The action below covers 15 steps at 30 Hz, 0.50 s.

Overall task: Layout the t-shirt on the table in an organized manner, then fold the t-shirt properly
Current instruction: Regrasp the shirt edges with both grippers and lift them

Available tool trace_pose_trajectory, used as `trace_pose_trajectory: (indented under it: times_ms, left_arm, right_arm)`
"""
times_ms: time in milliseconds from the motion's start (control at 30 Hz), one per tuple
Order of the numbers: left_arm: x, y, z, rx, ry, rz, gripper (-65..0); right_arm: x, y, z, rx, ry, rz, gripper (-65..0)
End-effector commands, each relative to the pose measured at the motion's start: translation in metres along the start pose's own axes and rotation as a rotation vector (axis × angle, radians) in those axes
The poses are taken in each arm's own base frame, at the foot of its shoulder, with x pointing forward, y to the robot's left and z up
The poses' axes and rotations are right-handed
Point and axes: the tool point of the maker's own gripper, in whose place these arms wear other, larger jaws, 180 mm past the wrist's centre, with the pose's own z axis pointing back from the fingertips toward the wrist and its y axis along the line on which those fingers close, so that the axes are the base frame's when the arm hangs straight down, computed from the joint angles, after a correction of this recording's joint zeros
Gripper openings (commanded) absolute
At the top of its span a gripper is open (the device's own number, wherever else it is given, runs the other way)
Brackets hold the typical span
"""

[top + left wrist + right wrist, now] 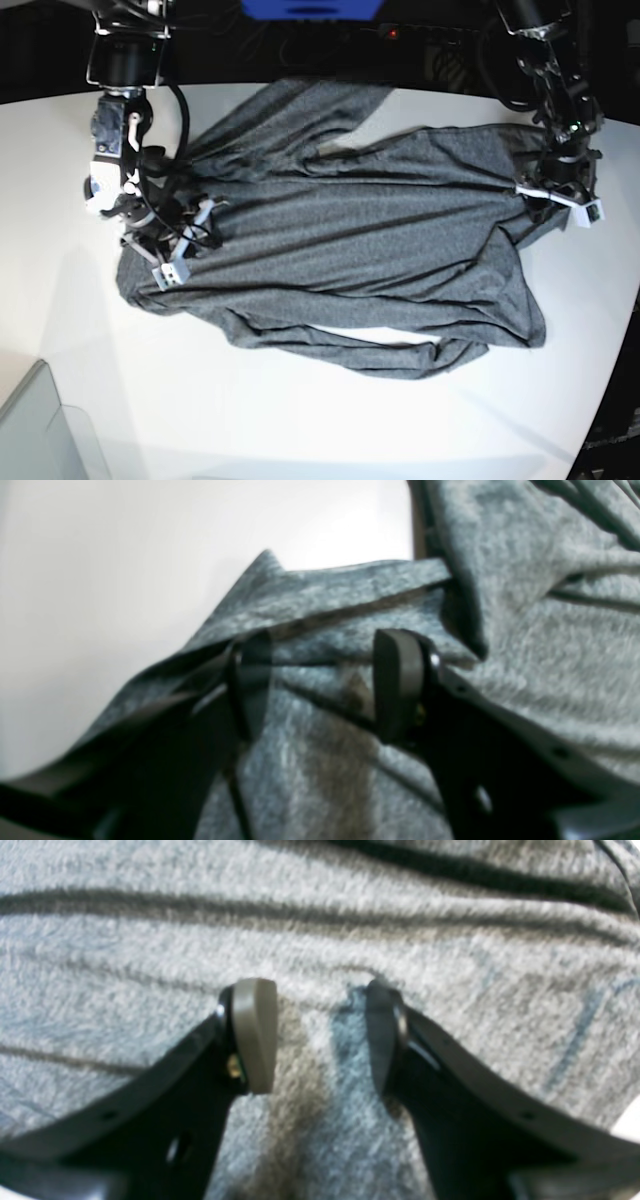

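Observation:
The dark heather-grey t-shirt [350,230] lies spread across the white table [300,420], wrinkled, with a folded lower hem and a sleeve at the back. My right gripper [170,250] is above the shirt's left end. In the right wrist view it [317,1035] is open, with its fingertips above the fabric [450,965] and a small ridge of cloth between them. My left gripper [560,195] is above the shirt's right end. In the left wrist view it [325,680] is open over the shirt [540,645], and a hem edge lies beneath the fingers [250,680].
A translucent panel [40,430] stands at the front left corner. The table's curved edge [612,380] runs down the right side. A blue object [310,8] and dark cables lie behind the table's far edge.

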Motion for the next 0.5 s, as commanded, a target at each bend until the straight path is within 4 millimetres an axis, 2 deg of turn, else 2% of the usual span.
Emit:
trace_pose_trajectory:
  times_ms: [0, 167, 267, 367, 467]
  left_arm:
    - [0.032, -0.008, 0.003, -0.031, -0.096, 0.009, -32.9]
    - [0.060, -0.026, 0.023, -0.119, -0.187, 0.088, -32.9]
    - [0.067, -0.035, 0.023, -0.152, -0.205, 0.118, -32.9]
    - [0.048, -0.058, 0.003, -0.201, -0.133, 0.112, -32.9]
    - [0.024, -0.066, -0.014, -0.210, -0.059, 0.127, -32.9]
  right_arm:
    - [0.031, -0.005, 0.009, -0.015, -0.091, 0.022, -35.8]
    - [0.073, -0.002, 0.028, -0.040, -0.200, 0.080, -35.6]
    - [0.097, 0.003, 0.027, -0.034, -0.249, 0.080, -35.6]
    - [0.115, 0.017, 0.009, 0.019, -0.249, 0.107, -35.6]
    - [0.127, 0.030, -0.013, 0.076, -0.212, 0.145, -35.6]
